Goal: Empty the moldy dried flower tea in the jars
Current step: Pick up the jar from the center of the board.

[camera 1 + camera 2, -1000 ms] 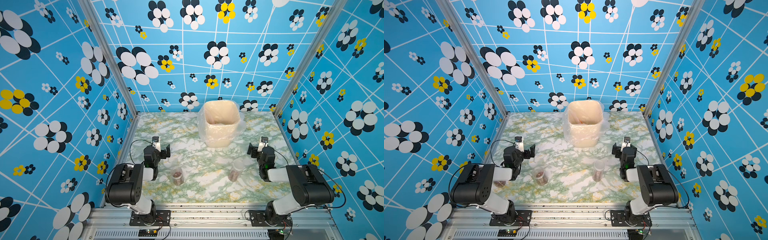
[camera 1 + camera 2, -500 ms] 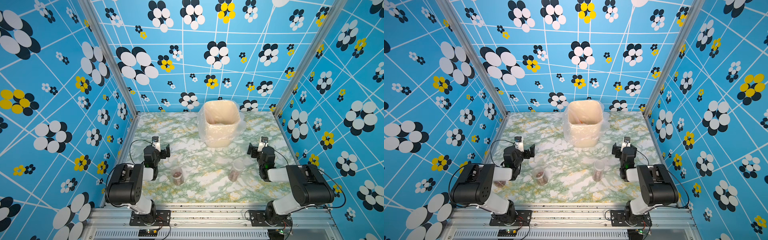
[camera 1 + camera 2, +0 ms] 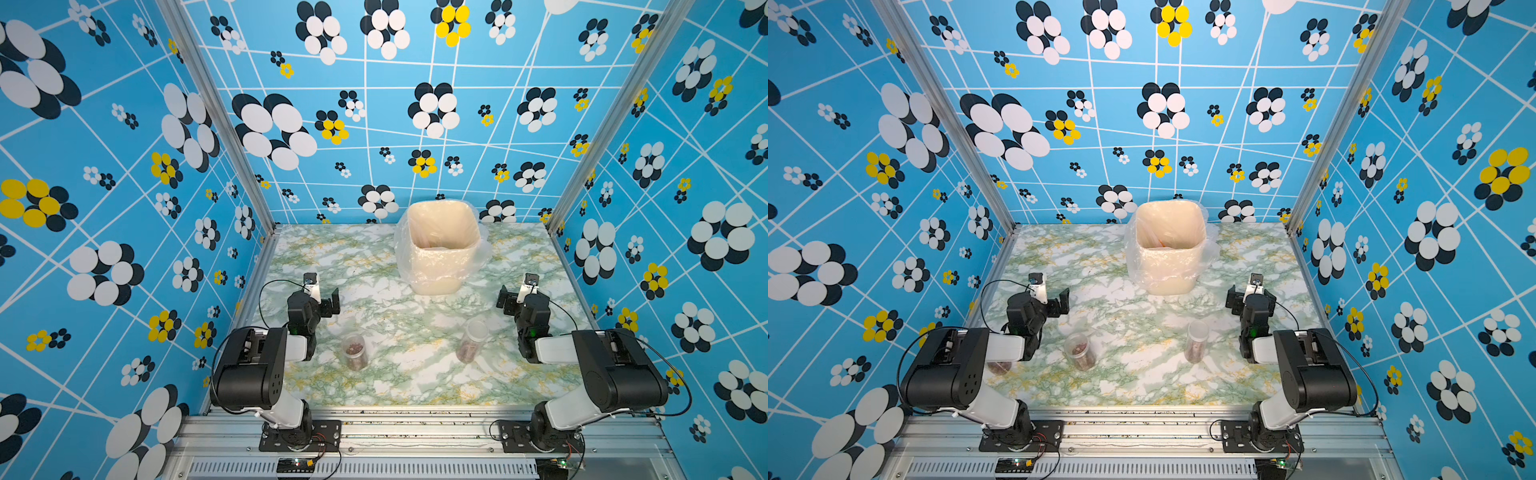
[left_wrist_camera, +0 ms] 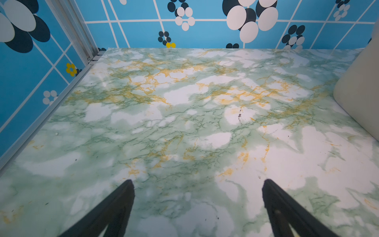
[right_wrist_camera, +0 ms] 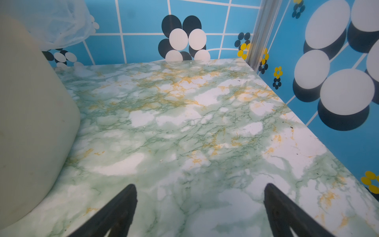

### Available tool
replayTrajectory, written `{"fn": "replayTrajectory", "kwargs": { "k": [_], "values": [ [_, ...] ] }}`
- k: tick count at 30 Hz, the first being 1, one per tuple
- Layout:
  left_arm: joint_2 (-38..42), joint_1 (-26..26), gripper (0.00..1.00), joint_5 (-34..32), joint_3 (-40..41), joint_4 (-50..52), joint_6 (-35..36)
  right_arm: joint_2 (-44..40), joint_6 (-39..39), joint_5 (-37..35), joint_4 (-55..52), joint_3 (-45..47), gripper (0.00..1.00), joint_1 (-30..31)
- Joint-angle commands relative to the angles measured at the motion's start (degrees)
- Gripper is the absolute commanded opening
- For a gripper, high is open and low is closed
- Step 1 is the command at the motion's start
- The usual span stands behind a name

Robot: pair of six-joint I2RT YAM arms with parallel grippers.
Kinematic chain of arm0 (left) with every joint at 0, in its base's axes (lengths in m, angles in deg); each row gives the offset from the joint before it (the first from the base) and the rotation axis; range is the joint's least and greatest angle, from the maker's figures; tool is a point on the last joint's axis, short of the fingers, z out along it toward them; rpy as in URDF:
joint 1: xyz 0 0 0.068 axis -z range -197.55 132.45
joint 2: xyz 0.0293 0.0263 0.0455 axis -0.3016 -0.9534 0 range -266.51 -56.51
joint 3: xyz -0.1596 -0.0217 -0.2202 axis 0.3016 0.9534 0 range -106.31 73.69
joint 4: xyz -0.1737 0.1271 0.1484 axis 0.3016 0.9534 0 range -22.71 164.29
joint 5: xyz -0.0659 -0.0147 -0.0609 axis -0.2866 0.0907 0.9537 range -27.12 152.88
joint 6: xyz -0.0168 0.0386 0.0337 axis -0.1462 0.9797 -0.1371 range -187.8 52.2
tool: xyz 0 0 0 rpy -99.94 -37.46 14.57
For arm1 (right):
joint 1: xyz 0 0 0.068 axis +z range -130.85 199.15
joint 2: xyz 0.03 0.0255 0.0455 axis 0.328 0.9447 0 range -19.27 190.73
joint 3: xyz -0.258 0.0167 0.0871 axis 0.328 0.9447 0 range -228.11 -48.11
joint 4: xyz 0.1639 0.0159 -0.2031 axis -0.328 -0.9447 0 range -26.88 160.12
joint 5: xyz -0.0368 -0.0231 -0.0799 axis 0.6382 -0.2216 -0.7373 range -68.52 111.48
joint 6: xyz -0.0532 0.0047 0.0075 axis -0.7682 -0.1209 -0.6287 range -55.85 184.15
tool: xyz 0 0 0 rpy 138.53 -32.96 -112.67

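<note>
**Nothing has moved: both arms idle, jars untouched**

Nothing has shifted since a second ago: both arms and every jar sit exactly where they were. Read the bench (image 3: 415,386) as a dial, with 12 o'clock at the back wall and 6 o'clock at the rail that carries the arm bases.

The left fingers (image 4: 123,197) hover at about 9 o'clock. They are spread as wide as they go and hold nothing; the left wrist view shows only bare marbled surface between them.

At roughly 8 o'clock a third jar (image 3: 999,366) peeks out from beneath the left arm (image 3: 1005,347). It is mostly hidden, with brown bits showing inside.

The left jar (image 3: 354,353) stands at 7 o'clock, near that arm but apart from it. Reddish-brown dried flower tea (image 3: 353,348) shows through its clear top and wall. Whether its lid is on I cannot tell.

The bin (image 3: 440,270) is beige, with a clear plastic liner (image 3: 401,249) draped over its rim. It stands at 12 o'clock close to the back wall, well apart from the jars.

The right jar (image 3: 471,343) stands upright at 5 o'clock in both top views. It has a pale round lid on top, and tea fills its lower part.

The right fingers (image 5: 127,201) hover at 3 o'clock, just as wide apart and empty, over bare bench. They are well clear of the right jar.
</note>
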Motion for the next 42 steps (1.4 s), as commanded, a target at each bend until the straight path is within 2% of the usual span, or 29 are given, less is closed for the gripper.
{"fn": "replayTrajectory", "kwargs": {
  "k": [1, 4, 8, 14, 18, 20, 23, 26, 33, 36, 40, 42],
  "values": [
    [0.5, 0.6, 1.0, -2.4, -0.7, -0.1, 0.0, 0.4, 1.1, -1.9, 0.7, -0.3, 0.99, -0.3],
    [2.6, 0.5, 1.0, -7.1, 1.0, -2.1, -1.9, -1.5, 1.3, -2.5, 3.3, 1.8, 0.99, -0.3],
    [9.6, 0.6, 1.0, -8.4, -0.5, 6.8, -2.1, -10.1, 1.4, -3.1, -0.9, 3.6, 0.99, -0.3],
    [25.6, 0.7, 0.99, -12.1, -7.4, 29.6, -4.4, -30.3, 4.7, 0.3, -31.2, -4.8, 0.99, -0.3],
    [35.0, 0.6, 1.0, -12.6, -13.2, 42.2, -9.9, -40.3, 8.3, 5.7, -51.5, -13.4, 0.99, -0.3],
    [38.1, 0.5, 0.99, -9.4, -16.3, 46.7, -11.6, -43.1, 10.4, 10.0, -60.3, -18.3, 0.99, -0.3],
    [41.1, 0.5, 0.99, -0.9, -20.3, 51.7, -13.4, -44.3, 12.8, 16.5, -73.3, -25.5, 0.99, -0.2],
    [42.5, 0.5, 0.99, 3.6, -22.6, 56.0, -20.9, -43.6, 13.0, 23.1, -85.7, -31.8, 0.99, -0.1],
    [43.1, 0.8, 0.99, 22.3, -23.6, 55.2, -26.1, -40.7, 13.9, 29.3, -105.3, -39.5, 0.99, 2.0],
    [41.6, 5.4, 0.99, 24.7, -24.9, 56.3, -27.1, -39.2, 14.1, 30.1, -108.5, -41.2, 0.99, 7.1],
    [40.8, 19.2, 0.99, 18.6, -26.2, 62.0, -18.4, -35.3, 13.6, 27.3, -112.7, -44.2, 0.99, 14.5],
    [40.9, 23.9, 0.99, 17.6, -25.5, 62.8, -16.0, -33.4, 13.0, 24.7, -114.7, -45.9, 0.99, 18.7]
  ]
}}
